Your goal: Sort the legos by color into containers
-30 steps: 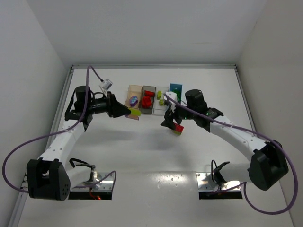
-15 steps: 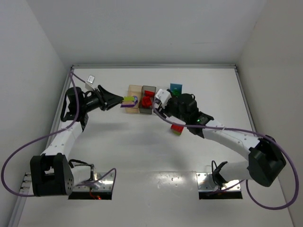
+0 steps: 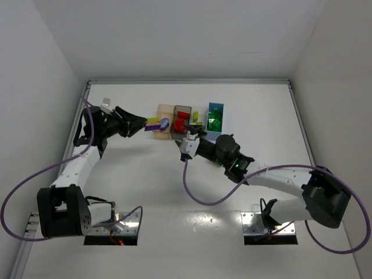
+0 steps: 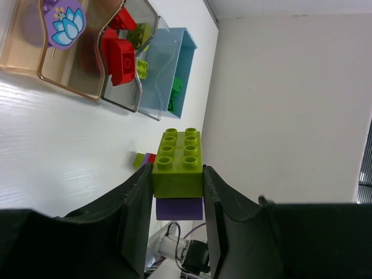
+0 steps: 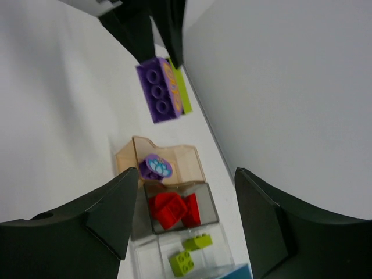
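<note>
Since the earlier frame the right arm has swung left across the table. The left claw [image 3: 138,124] has brought its bricks up beside the tan bin [image 3: 160,110].

Top view: the left claw is clamped on a lime brick [image 3: 153,120] joined to a purple brick [image 3: 154,126], just left of the tan bin. The right claw [image 3: 190,138] sits near them, to their right and nearer the bases. Its jaws are hard to read here.

Left wrist: the fingers [image 4: 136,197] pinch the lime brick's long sides. Its long axis runs straight out along them, so the far end is free. A small lime-and-red cluster [image 4: 144,160] lies on the table, which the top view barely shows under the right arm.

Right wrist: the right claw's fingers [image 5: 116,215] stand wide apart with nothing between them. The pair hangs ahead, purple underside toward this camera. Only this view shows that face. The right claw is probably the one to take the free end and split the pair.
</note>
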Robot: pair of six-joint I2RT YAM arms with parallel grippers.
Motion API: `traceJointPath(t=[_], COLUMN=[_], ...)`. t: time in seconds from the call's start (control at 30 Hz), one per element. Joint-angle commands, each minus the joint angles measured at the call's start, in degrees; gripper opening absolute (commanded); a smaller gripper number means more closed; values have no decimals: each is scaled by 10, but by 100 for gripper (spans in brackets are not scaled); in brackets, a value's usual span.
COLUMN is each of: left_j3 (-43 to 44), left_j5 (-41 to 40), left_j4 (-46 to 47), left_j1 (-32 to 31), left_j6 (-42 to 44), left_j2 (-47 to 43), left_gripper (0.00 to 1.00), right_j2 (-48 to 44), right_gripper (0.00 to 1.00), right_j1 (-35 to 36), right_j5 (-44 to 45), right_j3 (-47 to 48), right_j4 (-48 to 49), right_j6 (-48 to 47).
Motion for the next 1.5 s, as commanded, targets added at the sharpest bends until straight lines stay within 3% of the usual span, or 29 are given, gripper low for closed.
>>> traceJointPath(t=[0.0,0.17,0.57,1.47], left_j3=[20,15,-23,-37], left_j5=[-5,0,5,26], left_j4=[7,13,18,46], left_j1=[6,6,6,-16], left_j6=[-36,-53,-64,-97], left_j2=[-9,-14,-36,-47], left_gripper=[0,0,0,0], right_j2=[21,53,143,247], right_gripper=[67,67,66,65], right_j1=[30,58,92,113], right_j5=[-42,-27,102,114], right_j3=[-14,-9,49,136], right_j4=[113,113,164,172], right_j6=[-84,-140,-210,-221])
